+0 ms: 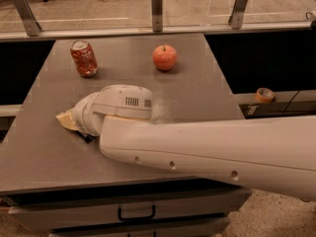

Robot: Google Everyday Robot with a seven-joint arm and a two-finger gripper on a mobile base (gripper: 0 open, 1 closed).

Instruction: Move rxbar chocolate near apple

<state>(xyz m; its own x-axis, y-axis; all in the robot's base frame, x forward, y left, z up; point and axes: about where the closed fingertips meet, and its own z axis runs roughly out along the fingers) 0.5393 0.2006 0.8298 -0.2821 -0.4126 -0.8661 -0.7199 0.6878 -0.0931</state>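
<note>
**Pincer low at the left of the bench, apple well apart**

We see the pincer (66, 121) down on the left part of the bench (44, 157). The wrist housing (123, 102) covers most of it; it is closed, but we cannot tell whether it is gripping anything. Of the rxbar chocolate (88, 138), only a dark sliver shows under the wrist, if that is it at all. The apple (164, 58) sits well apart near the far edge, with the red soda can (84, 59) to its left. We have two worries. A poor hold on so flat a wrapper could let it slip on the way. A careless sweep toward the apple could topple the can or set the apple rolling.
</note>
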